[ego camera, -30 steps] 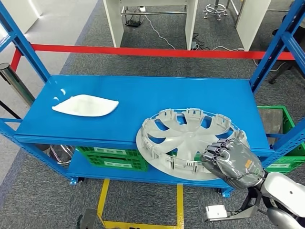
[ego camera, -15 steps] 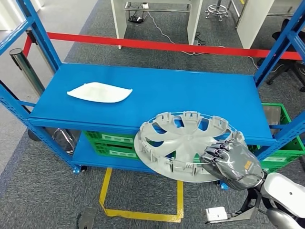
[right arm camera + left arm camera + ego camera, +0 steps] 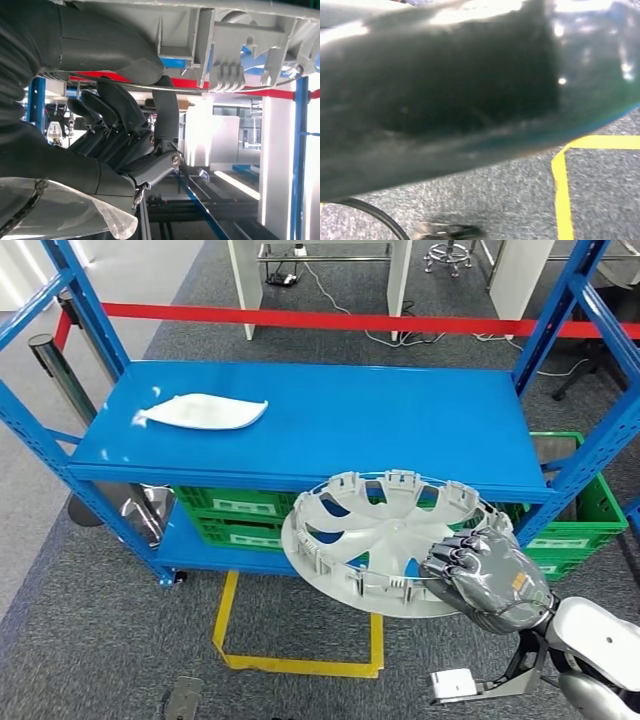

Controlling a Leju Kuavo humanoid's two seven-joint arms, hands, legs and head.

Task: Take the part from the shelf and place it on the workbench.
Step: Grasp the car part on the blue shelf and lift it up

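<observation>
Right hand (image 3: 483, 580) carried the round grey plastic wheel cover (image 3: 377, 540).
Its fingers (image 3: 166, 110) pinched the near rim; the cover hung flat, off the blue metal shelf (image 3: 317, 420).

There is one big grey wheel cover (image 3: 389, 540). One robot hand (image 3: 483, 580) holds it by the rim. There is one flat white part (image 3: 202, 412) lying on top of the blue shelf (image 3: 377, 425), and there is one such shelf. Green crates (image 3: 234, 515) sit under it: four can be counted, two on the left side and two (image 3: 577, 510) on the right. One red tape (image 3: 317, 320) runs behind. One yellow square (image 3: 302, 660) is marked on the floor.
</observation>
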